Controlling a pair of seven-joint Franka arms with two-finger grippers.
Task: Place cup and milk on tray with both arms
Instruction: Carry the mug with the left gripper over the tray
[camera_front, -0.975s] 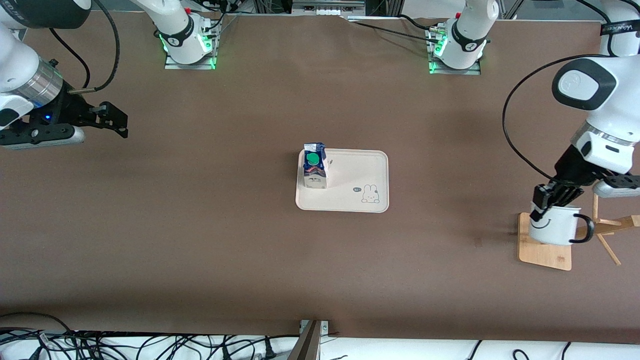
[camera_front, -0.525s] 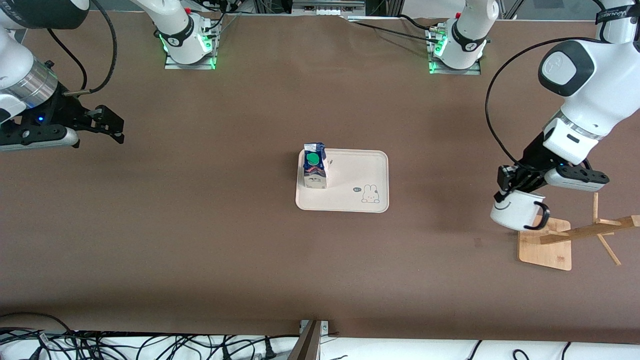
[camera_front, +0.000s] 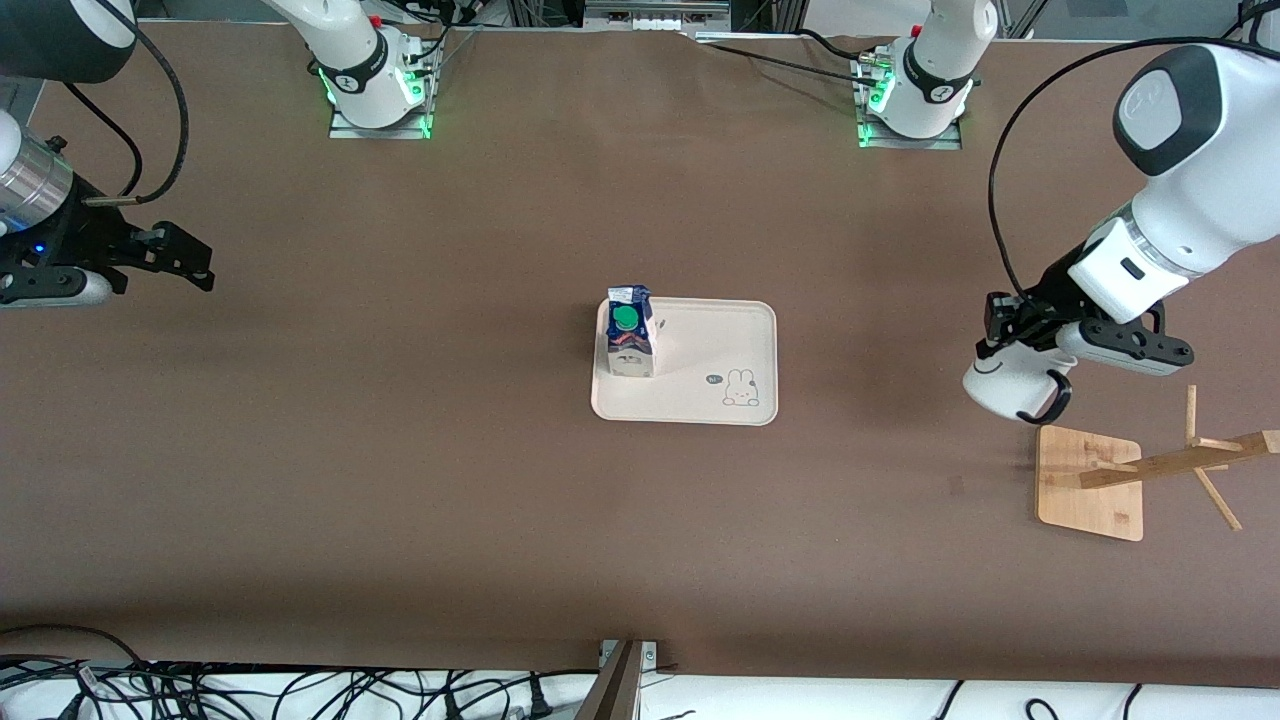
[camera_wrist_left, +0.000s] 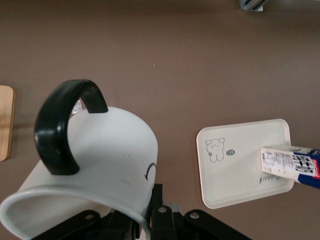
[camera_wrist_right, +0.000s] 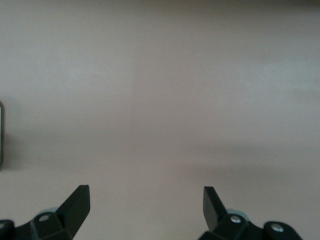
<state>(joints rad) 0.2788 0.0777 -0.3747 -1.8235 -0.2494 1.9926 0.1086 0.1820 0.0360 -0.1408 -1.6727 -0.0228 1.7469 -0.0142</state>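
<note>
While the milk (camera_front: 630, 343) already stands upright on the tray (camera_front: 700, 400), at the tray's end toward the right arm, only the cup (camera_front: 1003, 385) is left to deliver. Left gripper (camera_front: 1002, 335) is pinching the cup by its rim wall, one finger inside and one outside, and carries it in the air over bare counter (camera_front: 400, 480) between the tray and the wooden rack base (camera_front: 1088, 483). My read: a rim pinch leaves the cup's bottom clear for a flat set-down and keeps the handle out of the way.

Cup hangs tilted, black loop handle (camera_wrist_left: 64, 127) sticking out from the side; it needs levelling before release or it may tip.

Open tray surface lies toward the left arm's end, around the bunny drawing (camera_front: 740, 388), so there's room to land it without nudging the carton.

Right gripper (camera_front: 175, 262) is spread wide, holding nothing, parked above the counter at the right arm's end, well apart from the tray. It waits.

Looks:
- cup: small, white, part of a black smile line on its side.
- milk: gable-top carton, blue and white print, green cap (camera_front: 626, 318) on top.
- tray: cream, rounded corners.
</note>
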